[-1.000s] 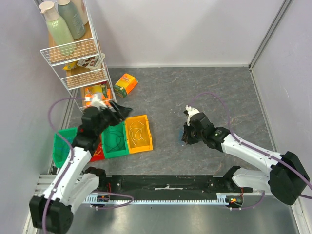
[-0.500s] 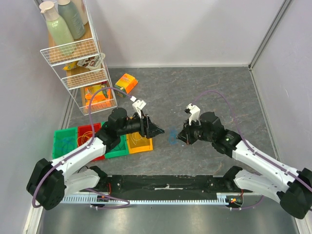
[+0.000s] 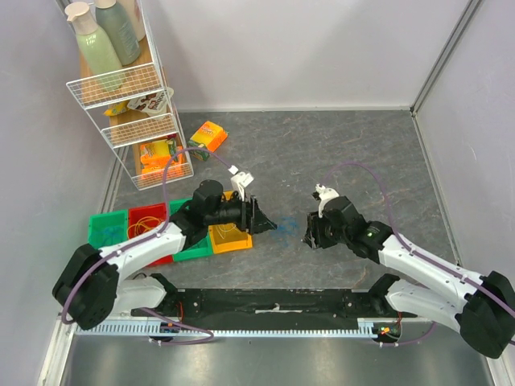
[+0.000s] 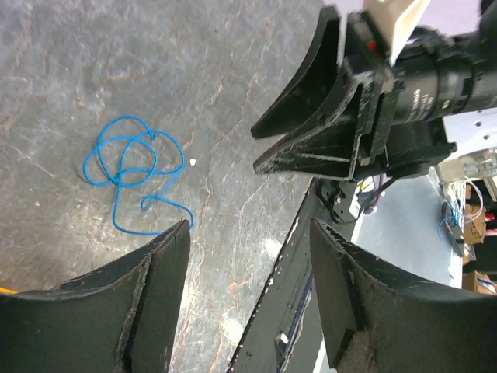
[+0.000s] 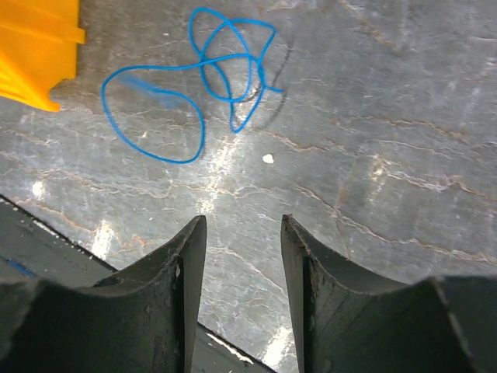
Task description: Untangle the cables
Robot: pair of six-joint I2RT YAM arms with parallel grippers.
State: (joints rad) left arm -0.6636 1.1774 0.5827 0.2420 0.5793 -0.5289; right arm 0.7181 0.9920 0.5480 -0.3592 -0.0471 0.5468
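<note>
One blue cable (image 3: 282, 231) lies loose in tangled loops on the grey table between my two grippers. It shows in the left wrist view as cable (image 4: 128, 165) and in the right wrist view as cable (image 5: 196, 84). My left gripper (image 3: 265, 223) reaches in from the left, open and empty (image 4: 248, 229), with the cable just ahead of its left finger. My right gripper (image 3: 311, 236) hovers just right of the cable, open, with nothing between its fingers (image 5: 242, 223). A thin orange cable lies in the red bin (image 3: 146, 219). Other cables are hidden under my left arm.
A row of bins sits at the left: green (image 3: 106, 231), red, green and yellow (image 3: 229, 240). A wire shelf rack (image 3: 133, 112) with bottles and packets stands at the back left, an orange-green box (image 3: 208, 136) beside it. A black rail (image 3: 273, 301) runs along the near edge.
My right gripper has opened and let go of the blue cable, which now lies on the table. My left arm swung from the bins rightward to the cable.
</note>
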